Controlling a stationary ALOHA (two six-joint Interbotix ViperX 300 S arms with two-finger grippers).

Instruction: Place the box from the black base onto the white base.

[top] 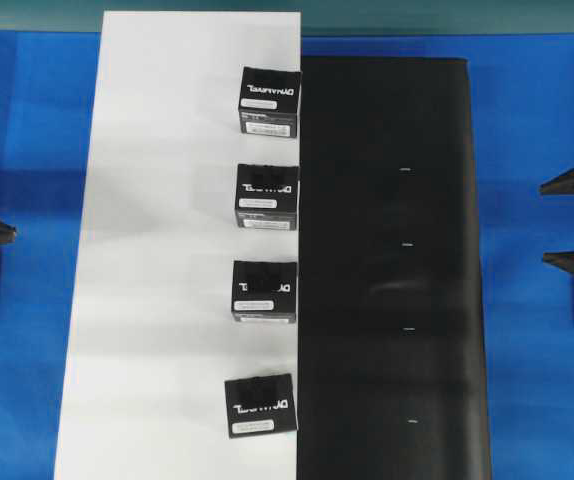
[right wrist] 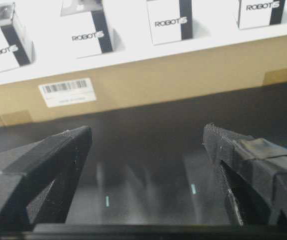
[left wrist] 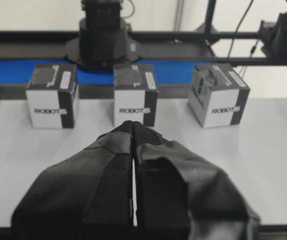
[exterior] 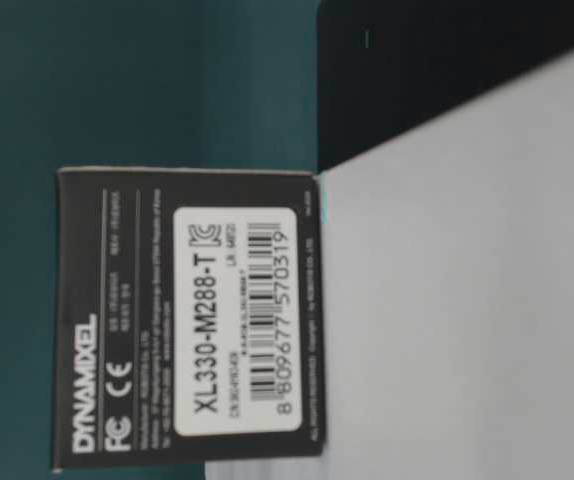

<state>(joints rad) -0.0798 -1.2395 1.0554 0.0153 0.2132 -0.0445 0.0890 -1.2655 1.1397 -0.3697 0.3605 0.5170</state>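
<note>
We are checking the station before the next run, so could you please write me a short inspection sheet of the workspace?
Surface: blue table top, bare around both bases.
Job's things: four boxes in a column on the white base, along its edge next to the black base; nothing stands on the black base.
Clutter: nothing seen.
Grippers: left gripper shut and empty; right gripper open and empty beside the black base.
Cables: cables hang behind the frame.
Surroundings: teal backdrop.
</note>
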